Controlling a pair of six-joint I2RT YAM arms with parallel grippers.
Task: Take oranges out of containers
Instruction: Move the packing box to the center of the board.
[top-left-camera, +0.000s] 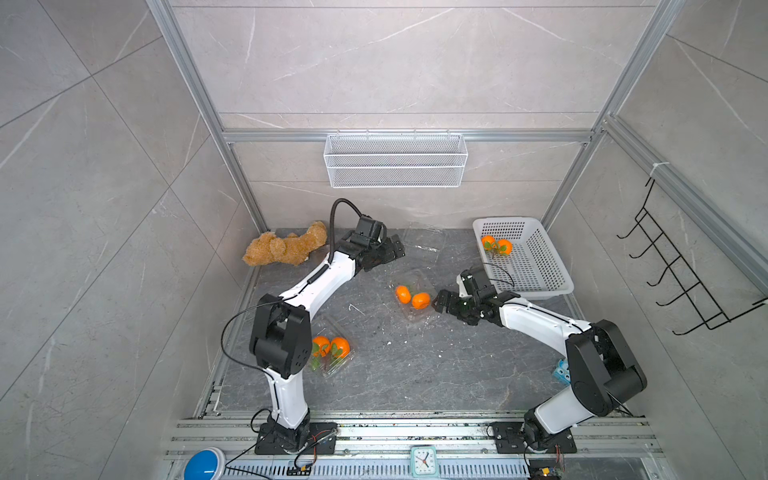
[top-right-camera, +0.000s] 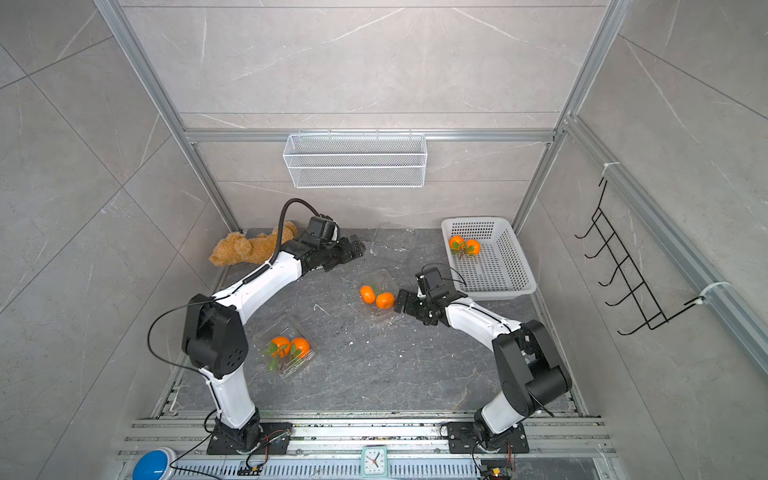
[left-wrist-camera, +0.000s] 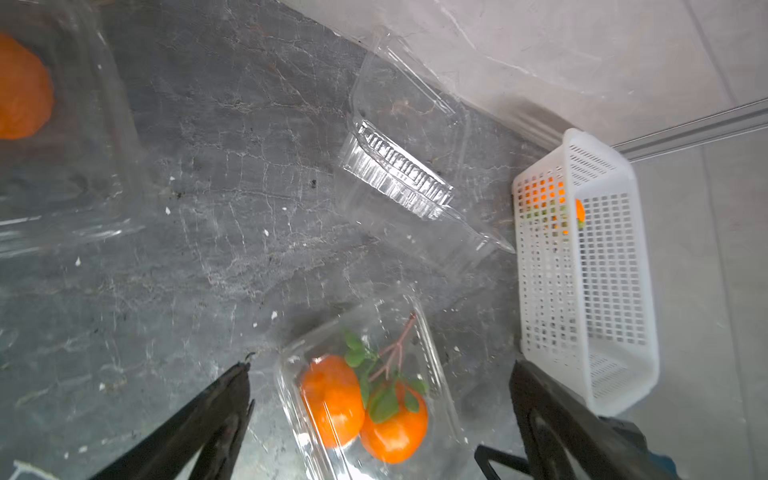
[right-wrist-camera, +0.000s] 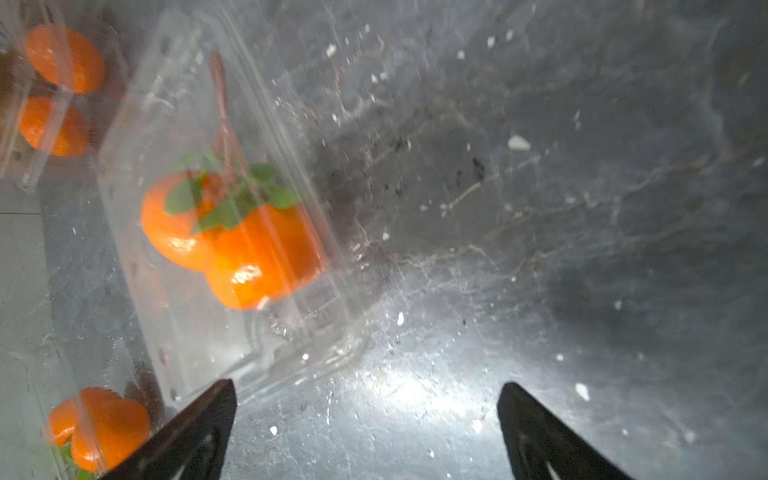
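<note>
Two leafy oranges lie in a clear container mid-table. My right gripper is open just to its right. In the right wrist view that container sits beside one finger, with nothing between the fingers. My left gripper hangs open at the back. In its wrist view the same oranges show below, between its open fingers. A second container with two oranges sits near the left arm's base. An empty container lies at the back.
A white perforated basket at the back right holds two oranges. A teddy bear lies at the back left, and a wire-mesh basket hangs on the rear wall. A blue block sits by the right arm.
</note>
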